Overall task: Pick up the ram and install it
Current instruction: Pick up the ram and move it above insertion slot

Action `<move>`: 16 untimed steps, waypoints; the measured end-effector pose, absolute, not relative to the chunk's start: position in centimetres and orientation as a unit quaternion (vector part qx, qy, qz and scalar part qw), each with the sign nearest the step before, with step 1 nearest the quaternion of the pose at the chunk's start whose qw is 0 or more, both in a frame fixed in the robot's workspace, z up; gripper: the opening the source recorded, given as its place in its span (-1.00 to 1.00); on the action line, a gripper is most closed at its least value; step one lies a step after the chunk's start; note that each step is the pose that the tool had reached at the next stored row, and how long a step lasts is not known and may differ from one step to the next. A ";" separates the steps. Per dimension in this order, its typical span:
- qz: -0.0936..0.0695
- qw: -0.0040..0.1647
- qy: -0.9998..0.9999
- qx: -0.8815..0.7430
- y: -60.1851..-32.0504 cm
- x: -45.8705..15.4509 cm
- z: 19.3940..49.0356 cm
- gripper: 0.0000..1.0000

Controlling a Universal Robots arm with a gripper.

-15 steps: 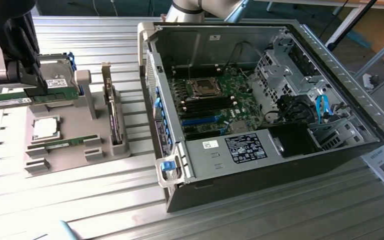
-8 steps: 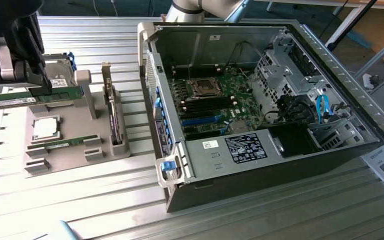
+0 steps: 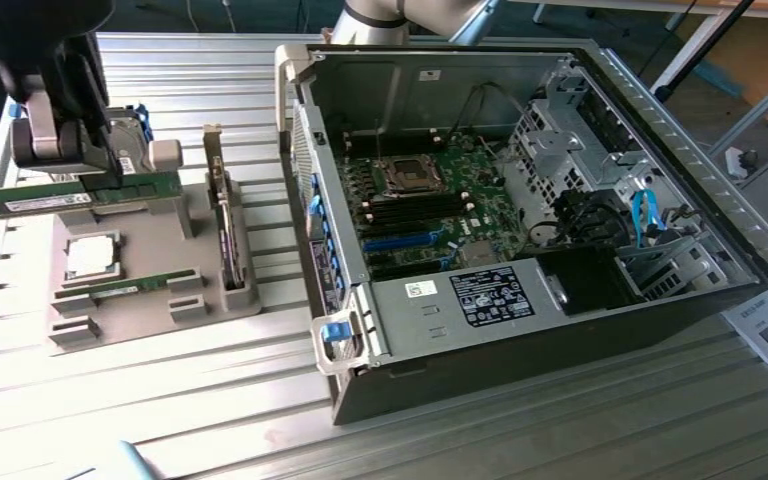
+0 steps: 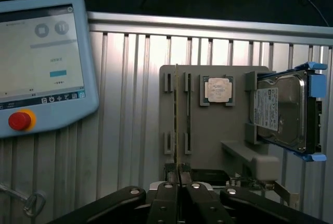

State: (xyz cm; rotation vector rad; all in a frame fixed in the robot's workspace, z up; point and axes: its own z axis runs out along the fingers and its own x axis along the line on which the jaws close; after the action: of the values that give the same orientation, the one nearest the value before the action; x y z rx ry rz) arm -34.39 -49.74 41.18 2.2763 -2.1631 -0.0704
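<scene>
My gripper (image 3: 91, 183) hangs over the grey parts holder (image 3: 157, 225) at the exterior view's left, shut on the ram (image 3: 31, 204). The ram is a long green stick with a white label, held level and lifted clear of the holder. In the wrist view I look along the ram (image 4: 177, 114) edge-on, as a thin line running out from between the closed fingers (image 4: 167, 195). The open computer case (image 3: 518, 330) lies at the exterior view's right, with the motherboard's dark memory slots (image 3: 418, 210) facing up inside.
On the holder lie a second green stick (image 3: 131, 285), a square silver processor (image 3: 91, 255) and an upright dark expansion card (image 3: 231, 240). A hard drive (image 4: 281, 112) with blue rails sits at the holder's edge. A teach pendant (image 4: 41, 62) rests on the slatted metal table (image 3: 224, 400).
</scene>
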 end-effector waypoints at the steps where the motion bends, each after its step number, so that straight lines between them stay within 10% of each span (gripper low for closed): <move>1: -0.022 0.000 -0.689 0.725 -49.7 -34.2 41.2 -0.76; 16: -0.022 0.000 -0.689 0.725 -49.7 -31.0 41.2 -0.76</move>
State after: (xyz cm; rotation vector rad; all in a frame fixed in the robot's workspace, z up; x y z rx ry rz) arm -31.00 -49.74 41.17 2.2764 -2.1632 -0.0704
